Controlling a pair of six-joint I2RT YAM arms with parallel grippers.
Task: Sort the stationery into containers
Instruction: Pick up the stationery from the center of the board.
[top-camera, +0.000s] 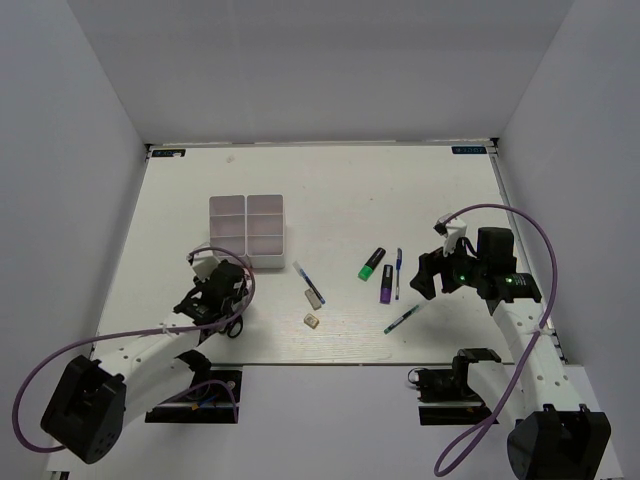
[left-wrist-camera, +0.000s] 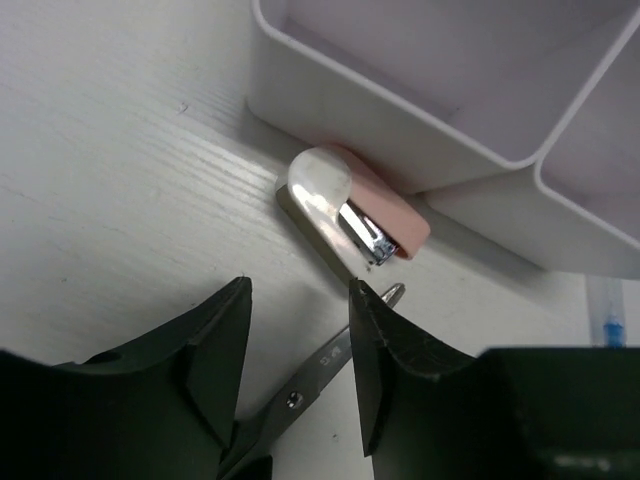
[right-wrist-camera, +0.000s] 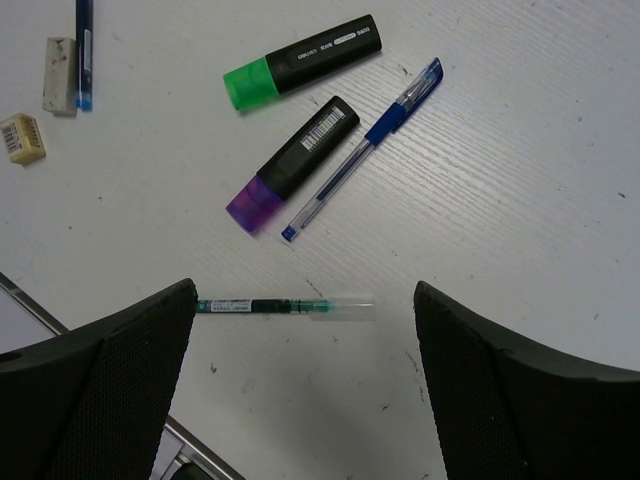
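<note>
Gaping above steel scissors (left-wrist-camera: 318, 372), matte left hand (left-wrist-camera: 298, 300) faces glossy stapler (left-wrist-camera: 360, 215).

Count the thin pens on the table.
3. One blue pen lies beside the white plastic organiser tray, a second blue pen right of the purple highlighter, a green pen nearer the arms. The left arm may hide more.
</note>
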